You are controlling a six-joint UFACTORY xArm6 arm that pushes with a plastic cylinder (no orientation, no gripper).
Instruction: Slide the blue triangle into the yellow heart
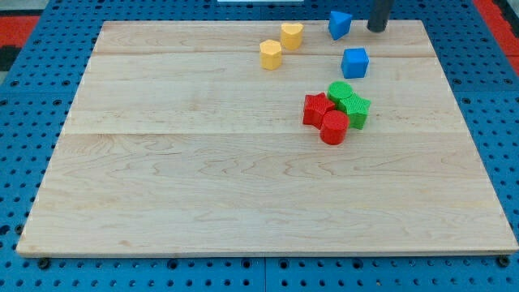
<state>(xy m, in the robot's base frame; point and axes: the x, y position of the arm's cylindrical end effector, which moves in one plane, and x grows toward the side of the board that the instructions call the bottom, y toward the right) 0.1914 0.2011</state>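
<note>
Toward the view's top, a little right of the middle, a small yellow hexagon-like block (271,54) is sitting on the pale wooden surface (203,178), and just beside it, up and to the right, the small yellow heart block (292,35) is lying near the far edge. The two yellow pieces are standing close together but apart.

Moving right, the small blue triangle block (339,24) is resting close to the top edge, a short way right of the yellow heart, with bare wood showing between them. Below it, a small blue cube (354,62) is sitting on its own.

Further down, a cluster is huddling together: a red star-shaped block (317,109) and a red round block (333,128) on the left and bottom, a green round block (340,91) and a green star-shaped block (354,109) on the right and top, all touching or nearly so.

At the right of the blue triangle, the dark rod is coming down from the top edge, and my tip (376,30) is standing just beside that triangle, not quite touching it. There is no pincer on this arm, so nothing is being held.

Around the surface, a blue perforated mat (24,122) is showing on all sides.
</note>
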